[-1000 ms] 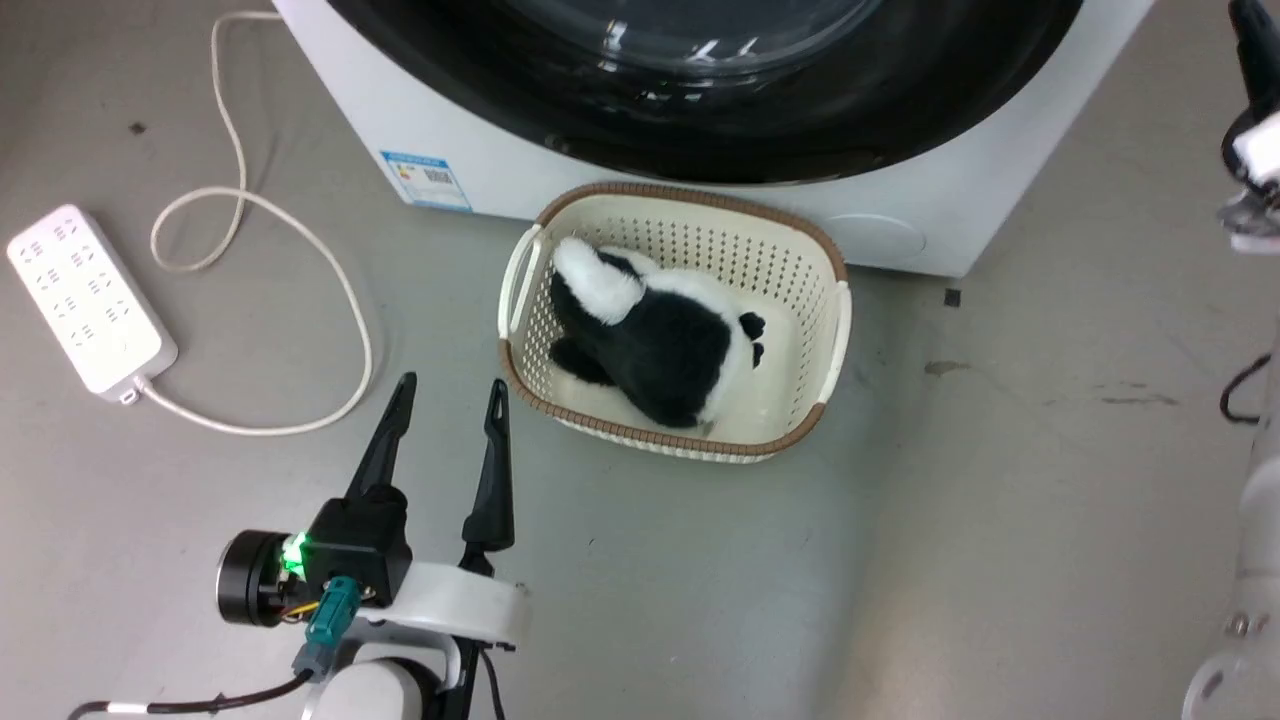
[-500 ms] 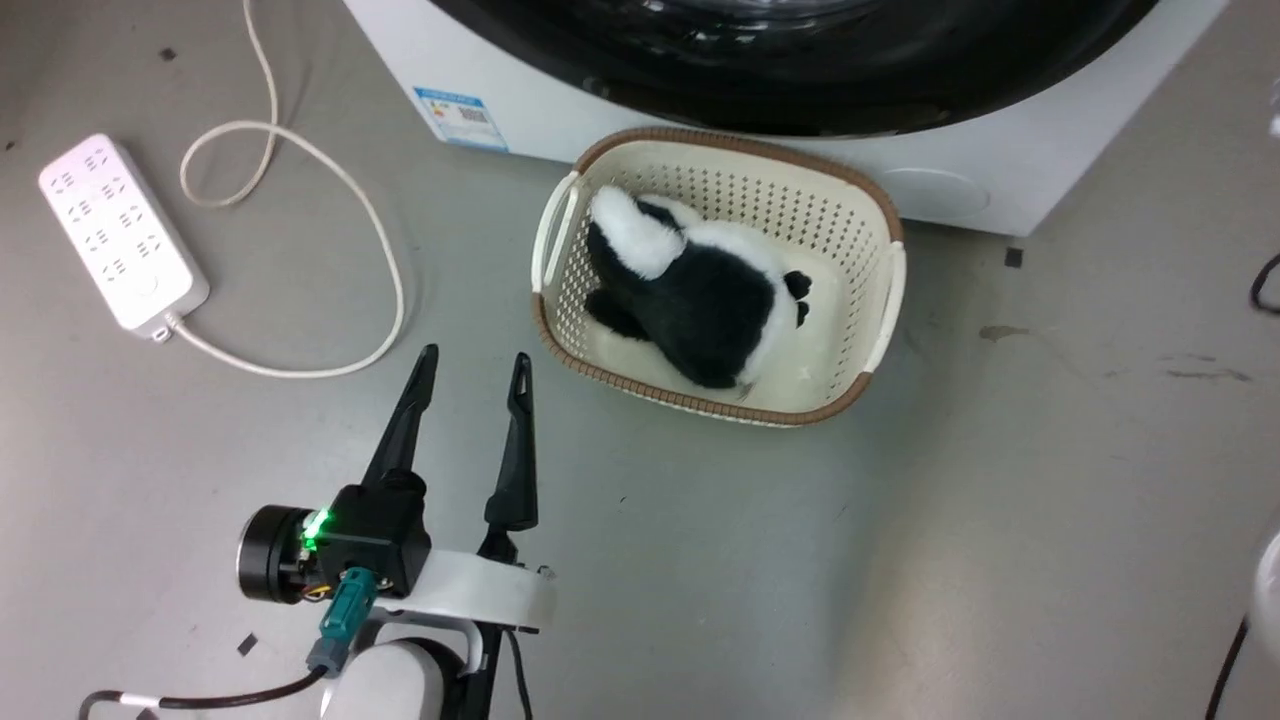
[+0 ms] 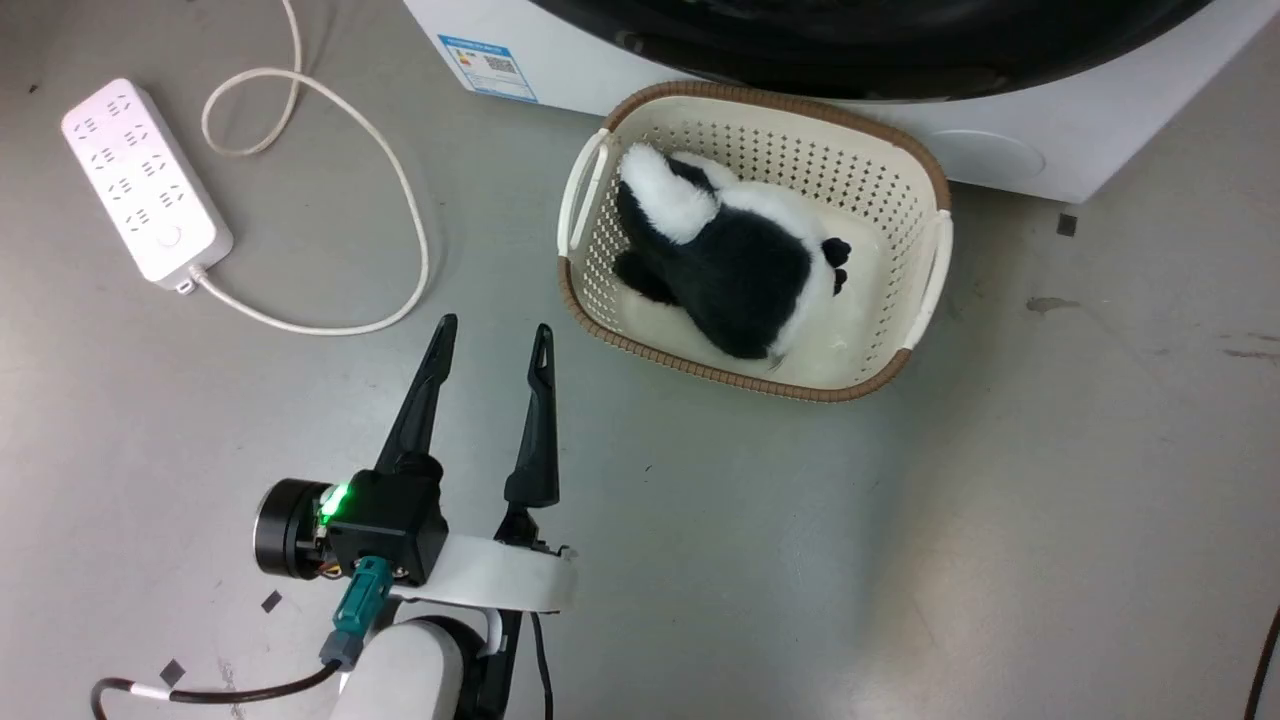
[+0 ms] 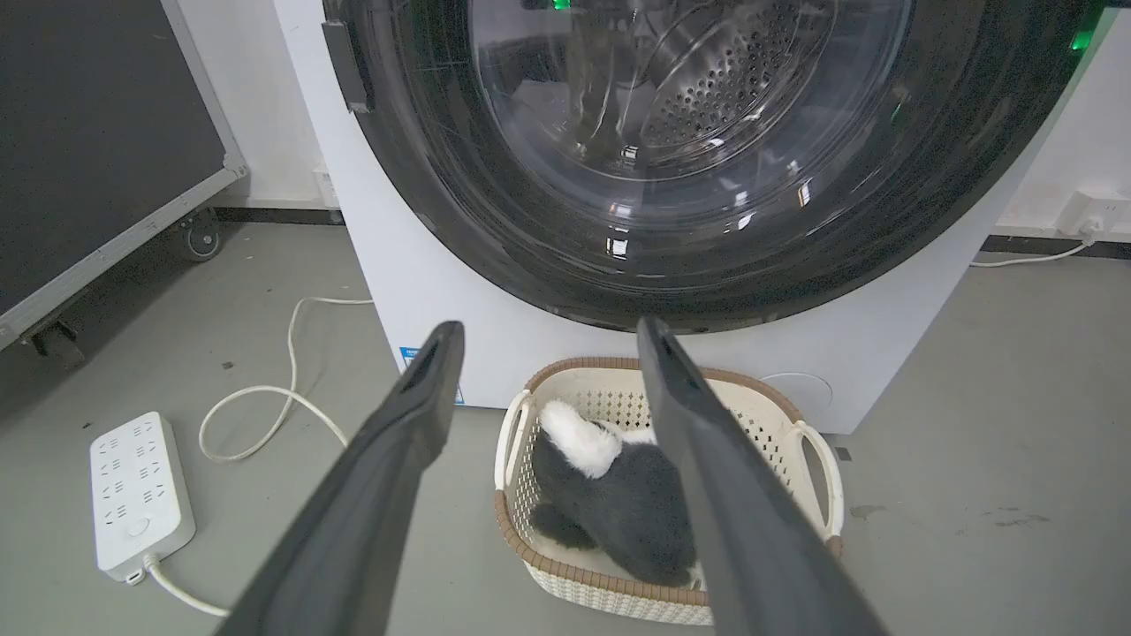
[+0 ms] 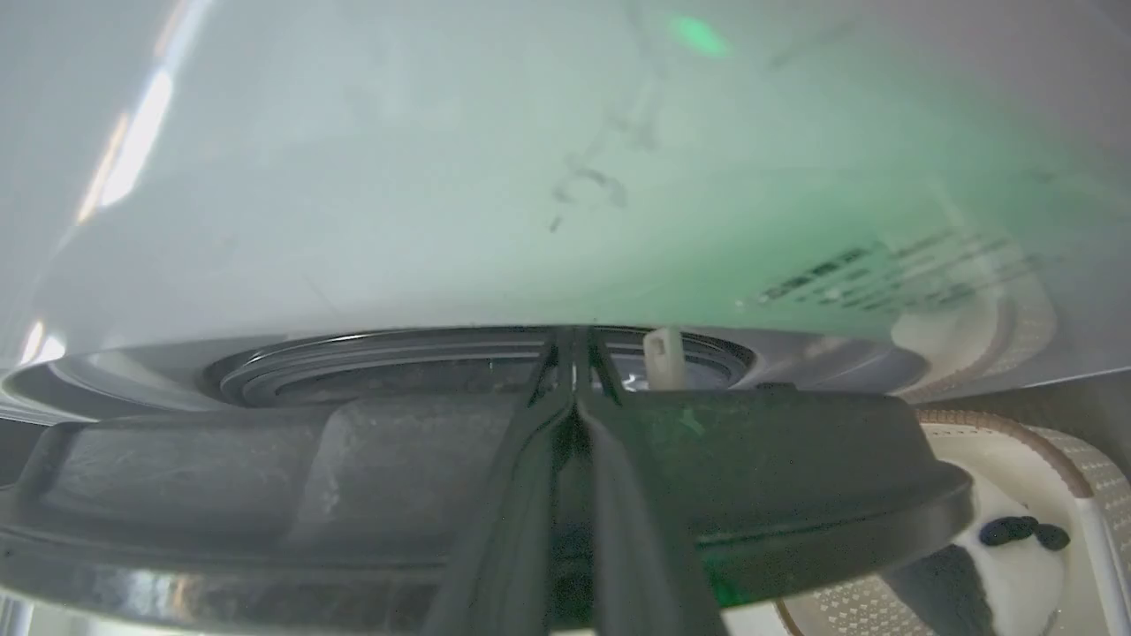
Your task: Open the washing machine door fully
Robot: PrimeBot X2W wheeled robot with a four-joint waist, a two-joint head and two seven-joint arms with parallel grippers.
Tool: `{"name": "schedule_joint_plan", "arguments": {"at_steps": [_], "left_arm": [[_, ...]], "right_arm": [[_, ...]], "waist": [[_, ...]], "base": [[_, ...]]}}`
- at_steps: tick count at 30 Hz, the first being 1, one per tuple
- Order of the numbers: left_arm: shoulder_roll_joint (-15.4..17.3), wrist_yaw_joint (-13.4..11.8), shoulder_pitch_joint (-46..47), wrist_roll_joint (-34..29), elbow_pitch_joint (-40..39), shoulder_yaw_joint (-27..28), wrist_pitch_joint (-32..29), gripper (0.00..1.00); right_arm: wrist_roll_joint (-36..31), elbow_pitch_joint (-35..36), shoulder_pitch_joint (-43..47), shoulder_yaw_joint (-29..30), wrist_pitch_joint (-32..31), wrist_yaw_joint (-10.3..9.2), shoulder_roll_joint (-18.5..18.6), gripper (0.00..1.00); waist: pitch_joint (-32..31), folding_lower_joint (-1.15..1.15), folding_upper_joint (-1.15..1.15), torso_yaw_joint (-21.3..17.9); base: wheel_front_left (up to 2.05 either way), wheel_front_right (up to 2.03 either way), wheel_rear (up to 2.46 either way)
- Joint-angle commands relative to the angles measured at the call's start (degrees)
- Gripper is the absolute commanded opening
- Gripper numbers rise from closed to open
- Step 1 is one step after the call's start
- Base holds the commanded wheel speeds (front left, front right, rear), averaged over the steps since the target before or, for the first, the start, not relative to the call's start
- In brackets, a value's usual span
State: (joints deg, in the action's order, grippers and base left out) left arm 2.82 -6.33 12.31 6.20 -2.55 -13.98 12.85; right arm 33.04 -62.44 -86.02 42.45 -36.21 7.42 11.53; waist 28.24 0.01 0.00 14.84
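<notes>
**Because the washing machine door (image 4: 689,177) is slippery, I hook its rim**

While my left gripper (image 3: 495,325) hangs spread and empty near the basket (image 3: 583,195), my right gripper (image 5: 574,353) is pressed together at the door's rim. The door is on the front of the washing machine (image 4: 415,291), on the far side of the basket. I guess it is heavy, hard and glassy. The blue label (image 3: 487,65) is too small to read.

Upper centre: cream basket (image 3: 800,150) holding black-and-white plush toy (image 3: 740,270). Upper left: white power strip (image 3: 140,180), cord (image 3: 427,262) looped alongside.
</notes>
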Motion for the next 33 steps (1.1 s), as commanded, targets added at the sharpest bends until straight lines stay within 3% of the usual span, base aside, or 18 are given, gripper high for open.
{"name": "schedule_joint_plan", "arguments": {"at_steps": [1,14,22,25,33], "left_arm": [[0.1,-0.5,1.2,0.4,-0.2,-0.4,0.7,1.00],[0.1,-0.6,0.4,0.1,0.6,-0.4,2.1,1.00],[0.1,0.2,-3.0,-0.6,2.2,0.4,2.1,1.00],[0.1,0.8,-5.7,-1.0,3.1,1.0,2.2,1.00],[0.1,1.8,-9.6,-0.6,5.0,1.2,2.2,1.00]], "right_arm": [[1.0,-2.5,-2.2,1.3,-1.7,0.07,0.3,0.00],[3.5,-10.7,1.3,6.4,-8.9,0.07,1.5,0.00],[4.2,-9.2,12.5,5.2,-12.2,0.07,-2.1,0.00],[5.6,-6.4,19.1,4.3,-15.0,0.07,-5.5,0.00],[9.9,-1.8,27.4,1.3,-20.4,0.07,-8.6,0.00]], "waist": [[0.0,-0.01,0.00,0.3],[-5.5,-0.01,0.00,0.2],[-13.2,-0.01,0.00,-1.0],[-17.2,-0.01,0.00,-1.7],[-21.6,-0.01,0.00,-2.9]], "base": [[0.00,0.00,0.00],[0.00,0.00,0.00],[0.00,0.00,0.00],[0.00,0.00,0.00],[0.00,0.00,0.00]]}}
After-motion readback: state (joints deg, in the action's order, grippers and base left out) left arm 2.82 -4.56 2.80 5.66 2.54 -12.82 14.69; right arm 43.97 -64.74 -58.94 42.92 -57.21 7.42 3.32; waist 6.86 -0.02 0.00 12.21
